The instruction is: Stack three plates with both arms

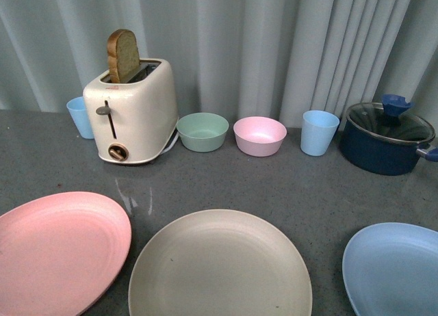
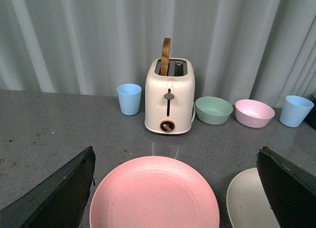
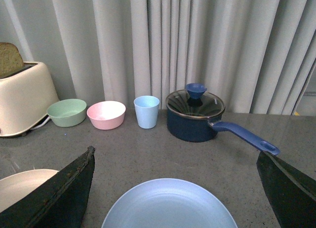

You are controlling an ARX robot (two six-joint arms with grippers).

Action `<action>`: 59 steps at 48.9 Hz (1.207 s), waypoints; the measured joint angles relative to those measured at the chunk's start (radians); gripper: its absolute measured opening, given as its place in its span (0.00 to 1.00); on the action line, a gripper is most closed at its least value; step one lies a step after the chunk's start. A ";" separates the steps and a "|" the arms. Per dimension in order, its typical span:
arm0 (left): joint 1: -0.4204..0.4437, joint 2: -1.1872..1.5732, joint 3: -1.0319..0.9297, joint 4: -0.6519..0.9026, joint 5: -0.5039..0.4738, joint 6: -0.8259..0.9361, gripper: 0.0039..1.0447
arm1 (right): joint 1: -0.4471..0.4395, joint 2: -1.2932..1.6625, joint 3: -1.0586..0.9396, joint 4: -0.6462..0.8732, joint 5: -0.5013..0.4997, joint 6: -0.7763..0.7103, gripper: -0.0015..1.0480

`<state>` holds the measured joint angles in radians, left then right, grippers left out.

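While only wrist cameras caught them, left gripper [image 2: 176, 154], right gripper [image 3: 176, 153]: jaws wide, empty, by round matte pink plastic plate [image 2: 154, 198], light-blue plate [image 3: 170, 206].

The right end effector [image 3: 175, 153], jaws wide apart, frames the light blue plate [image 3: 170, 206].

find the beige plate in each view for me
Front view: beige plate in the near middle, between the pink plate and the blue plate.
Left wrist view: beige plate partly in view, beside the pink plate.
Right wrist view: beige plate partly in view, beside the blue plate.
Shared landmark: the toaster.
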<state>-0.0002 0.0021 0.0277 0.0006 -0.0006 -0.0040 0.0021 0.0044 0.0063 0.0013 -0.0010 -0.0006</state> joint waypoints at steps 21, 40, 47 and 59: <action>0.000 0.000 0.000 0.000 0.000 0.000 0.94 | 0.000 0.000 0.000 0.000 0.000 0.000 0.93; 0.219 0.373 0.164 -0.170 0.336 -0.181 0.94 | -0.001 0.000 0.000 0.000 0.000 0.000 0.93; 0.377 0.808 0.341 -0.035 0.447 0.014 0.94 | -0.002 0.000 0.000 0.000 0.000 0.000 0.93; 0.353 1.374 0.509 0.039 0.417 0.241 0.94 | -0.002 0.000 0.000 0.000 0.000 0.000 0.93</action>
<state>0.3531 1.3758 0.5369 0.0399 0.4168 0.2375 0.0006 0.0044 0.0063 0.0013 -0.0013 -0.0006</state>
